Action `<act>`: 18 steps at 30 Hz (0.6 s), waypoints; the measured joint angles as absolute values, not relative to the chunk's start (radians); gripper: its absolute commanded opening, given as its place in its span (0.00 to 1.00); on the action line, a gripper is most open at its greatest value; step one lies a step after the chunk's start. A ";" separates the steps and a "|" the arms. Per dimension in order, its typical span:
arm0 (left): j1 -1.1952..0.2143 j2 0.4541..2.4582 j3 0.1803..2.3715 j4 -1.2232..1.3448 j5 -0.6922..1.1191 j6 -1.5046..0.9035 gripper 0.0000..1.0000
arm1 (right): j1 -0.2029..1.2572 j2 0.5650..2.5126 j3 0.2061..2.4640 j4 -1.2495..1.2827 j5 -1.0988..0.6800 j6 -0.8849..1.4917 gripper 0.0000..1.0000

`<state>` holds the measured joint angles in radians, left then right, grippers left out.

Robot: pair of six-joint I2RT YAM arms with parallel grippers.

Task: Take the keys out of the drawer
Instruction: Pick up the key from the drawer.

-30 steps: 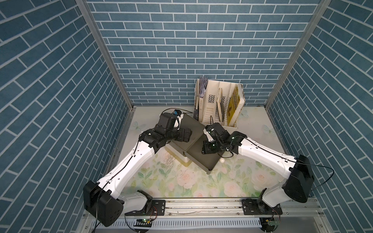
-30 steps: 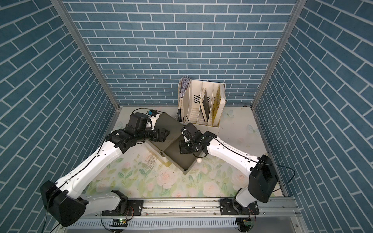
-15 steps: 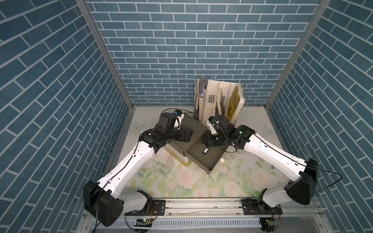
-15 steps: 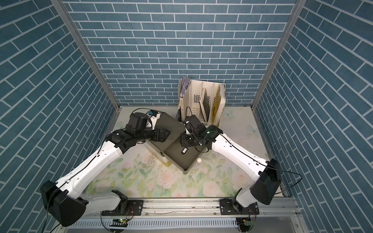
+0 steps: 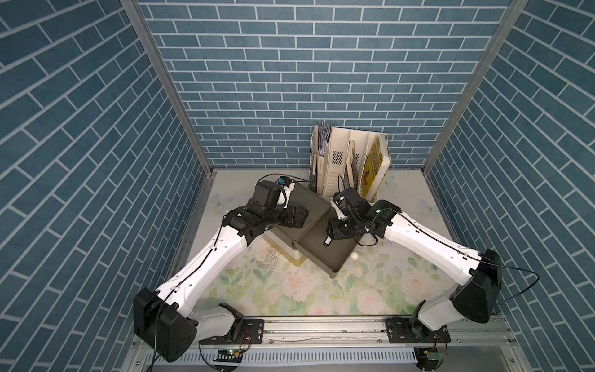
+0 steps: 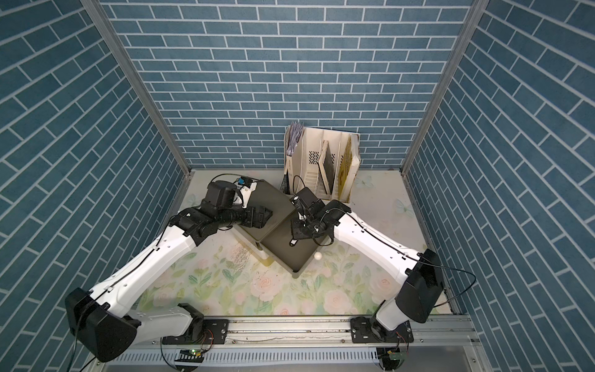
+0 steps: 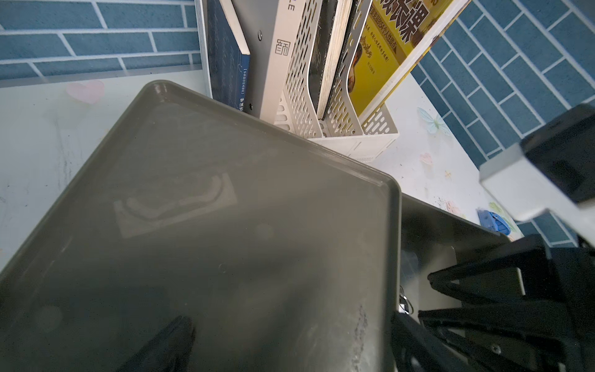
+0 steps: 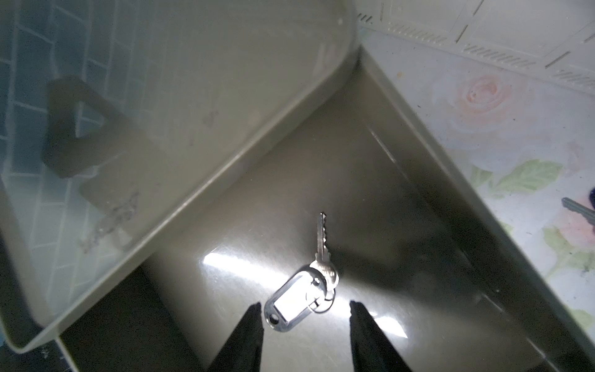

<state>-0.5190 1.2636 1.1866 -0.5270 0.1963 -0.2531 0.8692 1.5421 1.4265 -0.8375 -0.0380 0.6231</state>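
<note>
The olive-grey drawer stands pulled out of its unit. On its floor lies one of the keys, a metal key on a ring with a plastic tag that has a white insert. My right gripper hangs open just above it, one finger on each side of the tag and ring, touching neither. A second key lies on the table outside the drawer, next to a blue tag. My left gripper rests open on the unit's top, holding nothing.
A white file rack with books stands right behind the drawer unit, close to my right wrist. A white knob sticks out at the drawer's front. Blue brick walls close in three sides. The arms' rail runs along the front.
My right gripper has gone from shut to open and its arm has lifted and drawn back a little to the right, toward the file rack. The tagged key now shows under its tips. The left arm has not moved.
</note>
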 measured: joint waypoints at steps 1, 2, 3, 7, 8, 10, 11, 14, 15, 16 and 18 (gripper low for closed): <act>-0.519 1.262 1.185 -0.527 0.196 -0.253 1.00 | 0.869 1.551 1.427 -0.840 -0.040 0.620 0.44; -0.519 1.261 1.185 -0.526 0.196 -0.253 1.00 | 0.869 1.558 1.427 -0.842 -0.041 0.619 0.42; -0.519 1.260 1.185 -0.526 0.196 -0.253 1.00 | 0.869 1.563 1.427 -0.844 -0.042 0.616 0.40; -0.519 1.255 1.185 -0.525 0.196 -0.253 1.00 | 0.869 1.581 1.427 -0.849 -0.048 0.602 0.35; -0.519 1.255 1.185 -0.525 0.196 -0.253 1.00 | 0.869 1.583 1.427 -0.849 -0.049 0.598 0.31; -0.519 1.255 1.183 -0.525 0.196 -0.253 1.00 | 0.869 1.586 1.426 -0.849 -0.049 0.593 0.28; -0.519 1.255 1.181 -0.525 0.196 -0.253 1.00 | 0.870 1.587 1.426 -0.850 -0.049 0.592 0.27; -0.517 1.254 1.177 -0.525 0.196 -0.253 1.00 | 0.869 1.592 1.426 -0.850 -0.049 0.586 0.25; -0.517 1.254 1.176 -0.525 0.196 -0.253 1.00 | 0.869 1.594 1.426 -0.850 -0.049 0.585 0.24; -0.517 1.254 1.176 -0.525 0.196 -0.253 1.00 | 0.870 1.597 1.426 -0.850 -0.049 0.582 0.24; -0.516 1.253 1.171 -0.524 0.196 -0.253 1.00 | 0.870 1.605 1.426 -0.852 -0.049 0.574 0.24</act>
